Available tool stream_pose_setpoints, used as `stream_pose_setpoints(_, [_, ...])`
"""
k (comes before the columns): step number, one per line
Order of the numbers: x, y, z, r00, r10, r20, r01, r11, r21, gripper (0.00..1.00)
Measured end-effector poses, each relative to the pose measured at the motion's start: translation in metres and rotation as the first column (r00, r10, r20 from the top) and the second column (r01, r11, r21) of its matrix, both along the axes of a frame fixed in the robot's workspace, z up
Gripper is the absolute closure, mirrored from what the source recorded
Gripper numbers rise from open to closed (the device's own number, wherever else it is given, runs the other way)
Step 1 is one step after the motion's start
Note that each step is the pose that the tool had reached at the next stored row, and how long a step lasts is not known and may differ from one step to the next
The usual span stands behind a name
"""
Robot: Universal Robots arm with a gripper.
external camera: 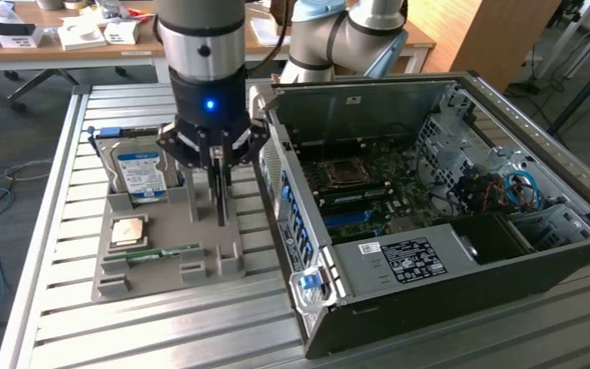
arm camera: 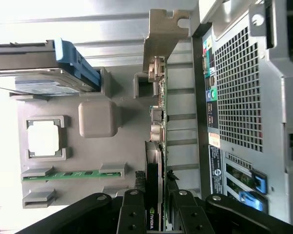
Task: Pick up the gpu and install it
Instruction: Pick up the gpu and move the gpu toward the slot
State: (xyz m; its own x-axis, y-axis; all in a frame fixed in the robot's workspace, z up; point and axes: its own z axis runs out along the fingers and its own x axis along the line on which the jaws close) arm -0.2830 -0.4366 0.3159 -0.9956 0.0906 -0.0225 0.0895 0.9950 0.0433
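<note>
We see the claw hanging straight down over the tray, its fingers well above the tray's slots. Between them, in the wrist view, stands the gpu, on edge, with its silver bracket at the end farthest from the claw. One finger sits on each face of the card, hard against it, so the claw looks clamped on the gpu. We cannot tell whether the card's lower edge is seated in its slot or has left it.

The gpu is at the edge of the tray nearest the case, which stands open-sided on the bench just beside the claw. The case's perforated rear panel faces the card.

On the claw's other side, away from the case, the drive stands upright in the tray, near the claw but apart from it. The cpu lies flat in its square pocket farther out from the claw on that same side. The memory stick lies along the tray beyond the cpu, well clear of the fingers. A raised grey block sits between the gpu and the cpu pocket.
</note>
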Motion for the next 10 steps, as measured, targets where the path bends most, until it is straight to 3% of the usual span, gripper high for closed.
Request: stream_pose_setpoints(10, [0.000,0.0000,0.0366,1.0000,0.000,0.0000,0.000,1.0000,0.0000,0.73])
